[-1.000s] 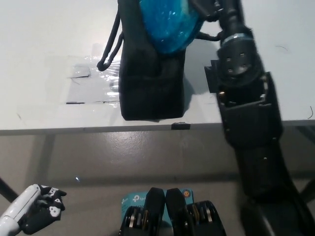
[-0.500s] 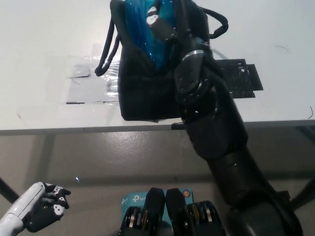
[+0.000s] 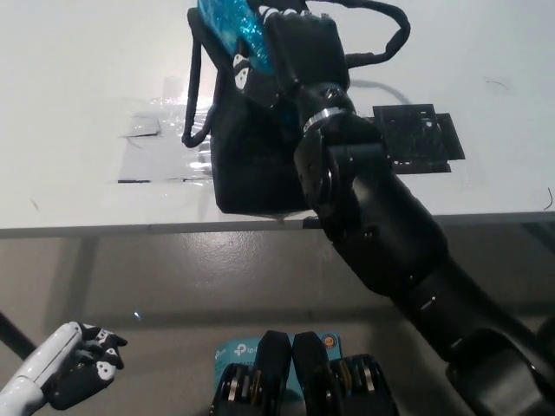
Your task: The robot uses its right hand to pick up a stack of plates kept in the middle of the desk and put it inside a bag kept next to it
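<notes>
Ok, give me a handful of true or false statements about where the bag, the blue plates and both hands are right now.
1. The black right hand is at the mouth of the black fabric bag. True.
2. The stack of shiny blue plates lies flat on the white desk. False: it is at the bag's opening, beside the right hand.
3. The white left hand rests on the desk. False: it hangs in front of the desk edge.
4. The bag stands near the desk's front edge. True.
</notes>
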{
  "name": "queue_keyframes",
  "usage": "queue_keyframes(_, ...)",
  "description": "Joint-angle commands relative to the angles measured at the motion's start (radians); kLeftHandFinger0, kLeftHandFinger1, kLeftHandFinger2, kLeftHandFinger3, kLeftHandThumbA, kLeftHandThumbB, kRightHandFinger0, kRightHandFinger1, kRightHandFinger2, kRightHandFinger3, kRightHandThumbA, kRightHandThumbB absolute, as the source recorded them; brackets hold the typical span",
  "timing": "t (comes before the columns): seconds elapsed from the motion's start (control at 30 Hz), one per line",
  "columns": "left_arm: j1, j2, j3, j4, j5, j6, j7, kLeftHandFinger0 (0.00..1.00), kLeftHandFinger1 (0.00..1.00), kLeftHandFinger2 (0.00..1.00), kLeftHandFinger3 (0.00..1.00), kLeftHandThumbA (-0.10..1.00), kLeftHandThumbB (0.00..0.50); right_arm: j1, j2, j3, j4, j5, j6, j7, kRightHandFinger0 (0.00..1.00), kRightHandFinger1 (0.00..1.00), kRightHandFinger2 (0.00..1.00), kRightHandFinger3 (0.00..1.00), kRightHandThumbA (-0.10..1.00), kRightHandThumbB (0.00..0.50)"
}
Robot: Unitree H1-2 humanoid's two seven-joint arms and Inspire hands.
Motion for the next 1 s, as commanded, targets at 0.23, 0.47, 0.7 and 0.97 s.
queue_keyframes(0.23,0.007,0.010,0.000,-0.013,-0.014,0.014,0.013,0.66,0.68,0.72,0.68,-0.10,0.000,0.025,0.153,-0.303,-0.013,-0.052,-0.006,-0.013,0.00,0.02,0.38,0.46,-0.10,0.248)
queue_keyframes(0.47,0.005,0.008,0.002,-0.013,-0.021,0.014,0.010,0.65,0.69,0.74,0.68,-0.10,0.000,-0.017,0.212,-0.469,0.020,-0.051,-0.006,-0.020,0.00,0.09,0.48,0.49,-0.10,0.172)
queue_keyframes(0.7,0.007,-0.002,0.011,-0.013,-0.024,0.014,0.006,0.68,0.70,0.74,0.70,-0.10,0.000,-0.016,0.248,-0.546,0.034,-0.025,-0.006,-0.076,0.00,0.11,0.49,0.50,-0.10,0.200)
queue_keyframes(0.97,0.003,0.002,0.007,-0.012,-0.035,0.014,0.003,0.68,0.71,0.74,0.69,-0.10,0.000,-0.013,0.240,-0.502,0.045,-0.066,-0.006,-0.055,0.00,0.08,0.44,0.53,-0.10,0.112)
